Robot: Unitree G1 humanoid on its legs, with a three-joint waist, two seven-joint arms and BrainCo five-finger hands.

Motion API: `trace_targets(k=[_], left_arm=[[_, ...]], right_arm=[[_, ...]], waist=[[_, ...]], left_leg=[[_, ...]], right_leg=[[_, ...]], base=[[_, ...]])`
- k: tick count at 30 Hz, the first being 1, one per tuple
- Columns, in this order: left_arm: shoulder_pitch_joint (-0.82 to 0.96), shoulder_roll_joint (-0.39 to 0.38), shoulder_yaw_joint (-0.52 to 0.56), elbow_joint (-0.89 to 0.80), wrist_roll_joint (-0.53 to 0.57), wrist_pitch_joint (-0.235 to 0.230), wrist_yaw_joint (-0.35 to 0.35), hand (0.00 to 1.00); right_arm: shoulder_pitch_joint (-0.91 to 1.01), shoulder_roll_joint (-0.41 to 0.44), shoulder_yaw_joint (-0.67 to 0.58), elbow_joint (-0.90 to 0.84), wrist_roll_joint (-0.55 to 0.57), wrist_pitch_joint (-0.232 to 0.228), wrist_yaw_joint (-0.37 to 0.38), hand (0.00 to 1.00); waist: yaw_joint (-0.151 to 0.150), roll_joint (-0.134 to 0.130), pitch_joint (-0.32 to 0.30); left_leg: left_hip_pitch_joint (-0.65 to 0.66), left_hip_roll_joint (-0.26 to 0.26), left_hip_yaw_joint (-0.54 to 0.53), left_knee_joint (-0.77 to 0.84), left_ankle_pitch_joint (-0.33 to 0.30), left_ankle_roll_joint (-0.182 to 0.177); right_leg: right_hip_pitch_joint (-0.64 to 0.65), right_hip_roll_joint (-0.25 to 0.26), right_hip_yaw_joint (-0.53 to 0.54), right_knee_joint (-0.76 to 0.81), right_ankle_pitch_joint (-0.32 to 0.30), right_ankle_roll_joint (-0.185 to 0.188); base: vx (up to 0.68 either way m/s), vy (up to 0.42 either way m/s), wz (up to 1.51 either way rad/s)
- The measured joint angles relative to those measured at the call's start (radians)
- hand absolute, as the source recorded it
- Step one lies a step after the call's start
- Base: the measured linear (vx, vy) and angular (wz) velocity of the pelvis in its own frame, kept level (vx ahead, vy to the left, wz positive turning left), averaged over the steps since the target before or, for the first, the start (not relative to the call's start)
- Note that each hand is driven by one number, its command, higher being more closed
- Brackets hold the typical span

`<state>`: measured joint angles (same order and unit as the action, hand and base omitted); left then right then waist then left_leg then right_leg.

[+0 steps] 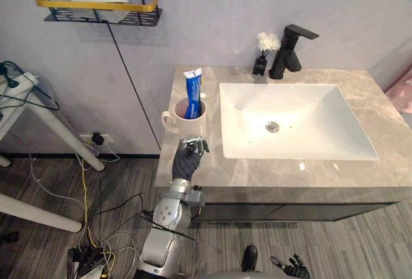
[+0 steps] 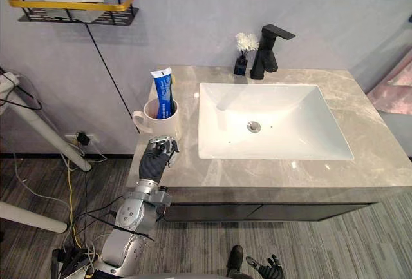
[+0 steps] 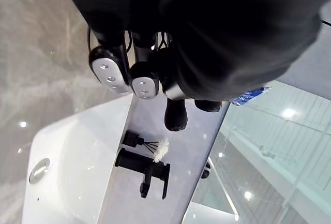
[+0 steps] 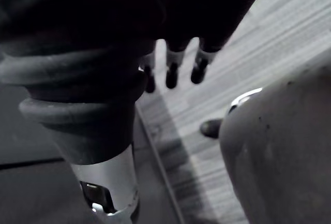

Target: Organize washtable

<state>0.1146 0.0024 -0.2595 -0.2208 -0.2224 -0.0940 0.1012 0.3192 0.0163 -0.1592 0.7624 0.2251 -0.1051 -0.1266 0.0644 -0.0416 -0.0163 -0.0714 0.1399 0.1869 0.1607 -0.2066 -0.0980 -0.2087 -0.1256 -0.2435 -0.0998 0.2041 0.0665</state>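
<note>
Well to the left of the sink (image 1: 335, 140), up on the wall, a black wire rack (image 1: 96, 8) with a yellow rail is carrying a white dish. On the marble surface (image 1: 360, 176), just left of the sink's left edge, a cream mug (image 1: 179, 123) is standing upright with a blue toothpaste tube (image 1: 192, 92) in it. The tube's long axis is running almost vertically, its flat crimped end pointing up and its lower end hidden inside the mug, while the mug's handle is pointing away from the sink. The left hand (image 1: 189, 156) is hovering just in front of the mug, apart from it, its fingers loosely curled and gripping nothing. The step appears to be reaching for the mug. To do it well, the fingers should be opening wide first, then closing around the mug's body low down so the tall tube is not tipping it. Behind the sink, a black faucet (image 1: 288, 50) and a small vase of white flowers (image 1: 262, 57) are standing side by side. The right hand (image 1: 293, 268) is hanging low in front of the sink, fingers spread and empty.
</note>
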Motion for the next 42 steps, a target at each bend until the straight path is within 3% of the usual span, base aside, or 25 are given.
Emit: trace_targets(k=[7, 20, 32, 34, 42], left_arm=[[-0.059, -0.003, 0.058, 0.028, 0.043, 0.011, 0.041, 1.00], [-0.210, -0.009, 0.185, 0.067, 0.137, 0.031, 0.126, 1.00], [-0.342, -0.006, 0.201, 0.115, 0.175, 0.030, 0.168, 1.00], [-0.348, 0.002, 0.212, 0.115, 0.177, 0.030, 0.178, 1.00], [-0.452, 0.044, 0.249, 0.152, 0.191, 0.032, 0.212, 1.00]], right_arm=[[0.003, 0.018, 0.004, -0.093, 0.000, 0.003, 0.002, 0.00], [0.023, 0.024, 0.021, -0.203, -0.002, 0.003, 0.031, 0.00], [0.026, 0.023, 0.021, -0.243, -0.001, -0.001, 0.039, 0.00], [0.026, 0.026, 0.021, -0.243, 0.000, -0.001, 0.039, 0.00], [0.027, 0.025, 0.020, -0.259, 0.000, -0.003, 0.039, 0.00]], waist=[[-0.022, -0.002, 0.030], [-0.024, -0.015, 0.078], [-0.034, -0.015, 0.109], [-0.049, -0.019, 0.113], [-0.052, -0.017, 0.139]], left_leg=[[-0.013, -0.002, 0.015, -0.006, 0.000, 0.000], [-0.040, 0.000, 0.042, -0.005, -0.001, -0.002], [-0.060, -0.002, 0.051, 0.000, -0.002, -0.003], [-0.069, -0.002, 0.051, 0.001, -0.002, -0.003], [-0.092, -0.001, 0.060, 0.017, -0.003, -0.004]], right_leg=[[-0.028, 0.005, 0.013, 0.000, 0.003, 0.001], [-0.077, 0.015, 0.053, 0.000, 0.015, -0.006], [-0.111, 0.017, 0.066, 0.000, 0.020, -0.008], [-0.113, 0.016, 0.067, 0.000, 0.020, -0.008], [-0.144, 0.019, 0.081, 0.000, 0.031, -0.015]], base=[[0.02, -0.005, -0.07], [0.00, -0.016, -0.08], [0.00, -0.011, -0.03], [0.00, 0.000, 0.00], [0.00, -0.013, -0.04]])
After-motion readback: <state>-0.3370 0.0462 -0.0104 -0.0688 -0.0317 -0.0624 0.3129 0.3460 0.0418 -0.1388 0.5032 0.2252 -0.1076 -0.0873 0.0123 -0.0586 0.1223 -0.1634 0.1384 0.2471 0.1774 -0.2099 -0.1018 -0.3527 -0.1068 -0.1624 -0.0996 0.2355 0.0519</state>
